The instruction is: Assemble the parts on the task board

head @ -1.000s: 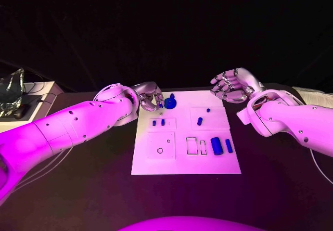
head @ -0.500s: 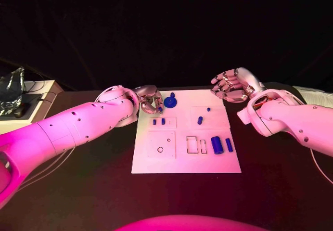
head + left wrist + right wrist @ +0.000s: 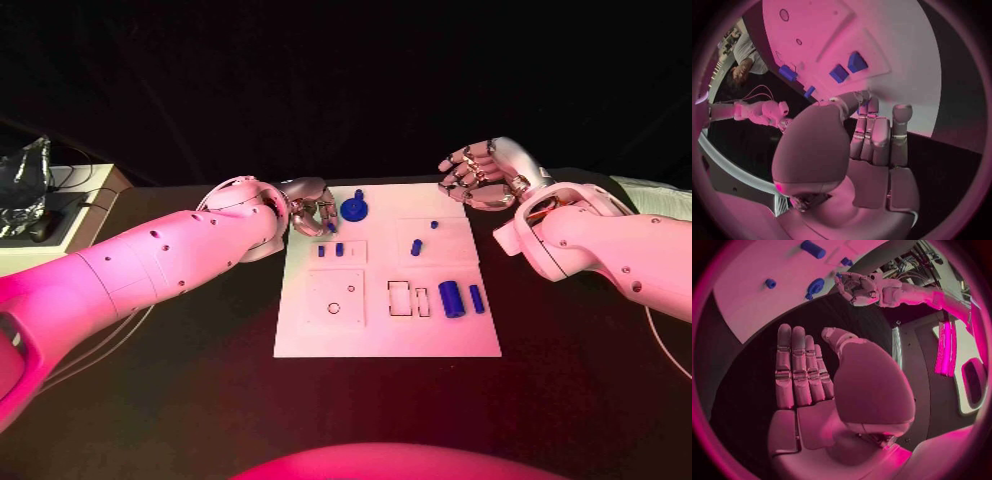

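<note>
The white task board [image 3: 387, 335] lies mid-table. My left hand [image 3: 309, 207] hovers at its far left corner. Thumb and a finger [image 3: 859, 97] meet there, and a small blue part [image 3: 335, 226] shows at the fingertips. A round blue part [image 3: 355, 209] lies just right of that hand. Two short blue pieces [image 3: 330, 251] sit in a slot, also seen as blue pieces [image 3: 848, 67]. Two small blue parts [image 3: 415, 247] lie further right, and two blue cylinders [image 3: 450, 299] nearer. My right hand [image 3: 488, 175] is raised off the far right corner, its fingers [image 3: 798, 367] straight and holding nothing.
A pale box with a crumpled foil bag [image 3: 29, 190] and cables stands at the table's left edge. A pale object [image 3: 649, 192] lies at the right edge. Bare black table [image 3: 173, 400] surrounds the board.
My left hand has dropped slightly toward the board's far left corner, and the small blue part at its fingertips moved with it. The right hand has hardly moved.
</note>
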